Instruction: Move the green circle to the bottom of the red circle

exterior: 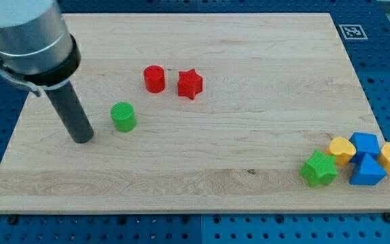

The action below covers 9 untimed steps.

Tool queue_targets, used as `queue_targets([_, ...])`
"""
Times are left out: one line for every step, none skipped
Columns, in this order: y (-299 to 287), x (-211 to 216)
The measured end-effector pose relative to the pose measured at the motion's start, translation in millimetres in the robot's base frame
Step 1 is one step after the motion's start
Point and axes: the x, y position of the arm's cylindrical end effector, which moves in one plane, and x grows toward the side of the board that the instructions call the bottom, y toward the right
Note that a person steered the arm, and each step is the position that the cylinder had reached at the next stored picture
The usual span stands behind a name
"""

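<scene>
Green circle (pixel 123 116): short ridged cylinder, upright, just right of my tip (pixel 83 139).

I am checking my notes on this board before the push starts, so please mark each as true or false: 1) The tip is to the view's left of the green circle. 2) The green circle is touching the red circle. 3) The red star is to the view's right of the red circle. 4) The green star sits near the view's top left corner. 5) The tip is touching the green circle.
1) My tip is to the view's left of the green circle. True.
2) The green circle touches the red circle. False: bare board separates them; the green one lies lower and further left.
3) The red star is right of the red circle. True.
4) The green star is at the top left. False: it is at the bottom right, beside the blue and yellow blocks.
5) My tip touches the green circle. False: a gap shows between them.
</scene>
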Motion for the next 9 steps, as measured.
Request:
queue_targets([34.4,-14.4])
queue_targets([78.4,-25.9])
queue_targets([98.4,-44.3])
queue_targets([99.6,-35.8])
queue_targets([116.2,1.8])
queue_targets([175.4,-5.0])
queue_targets([182.0,-33.9])
queue_targets([149.2,-48.7])
queue_targets([127.2,-71.9])
